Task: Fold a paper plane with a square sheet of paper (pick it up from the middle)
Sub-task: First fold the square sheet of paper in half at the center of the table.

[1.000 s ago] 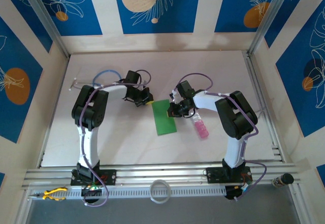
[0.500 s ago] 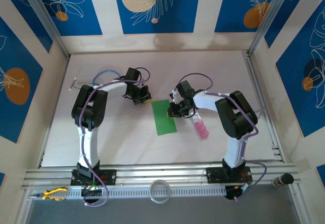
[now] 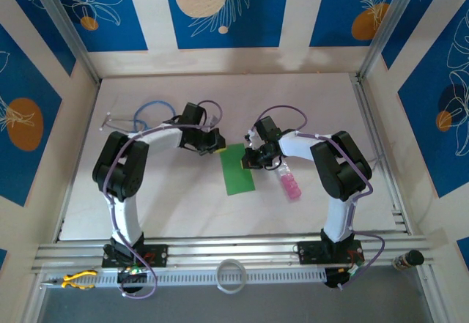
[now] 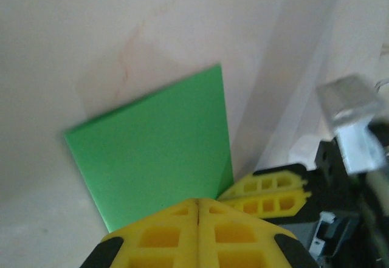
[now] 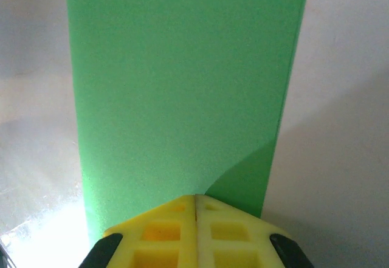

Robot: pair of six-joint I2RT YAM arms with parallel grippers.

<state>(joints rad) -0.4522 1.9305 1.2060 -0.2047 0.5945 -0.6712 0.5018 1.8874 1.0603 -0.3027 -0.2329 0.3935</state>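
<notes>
The square sheet of paper (image 3: pixel 237 169) is bright green and lies flat on the table as a narrow folded rectangle. My left gripper (image 3: pixel 214 143) is shut, its yellow tips at the paper's far left corner. In the left wrist view the paper (image 4: pixel 155 143) spreads just ahead of the left gripper (image 4: pixel 199 201), with the other arm's yellow fingers (image 4: pixel 267 194) to the right. My right gripper (image 3: pixel 251 159) is shut, tips down on the paper's right edge. The right wrist view has the paper (image 5: pixel 182 85) stretching away from the right gripper (image 5: pixel 196 197).
A small pink bottle (image 3: pixel 290 184) lies just right of the paper, beside the right arm. A blue-tubed stethoscope (image 3: pixel 150 108) lies at the back left. A white ring (image 3: pixel 231 275) and yellow pliers (image 3: pixel 77 280) rest on the front rail.
The left gripper drew back a little, then came right again to the paper's far left corner, and its elbow swung left. The right arm and the paper have not moved.
</notes>
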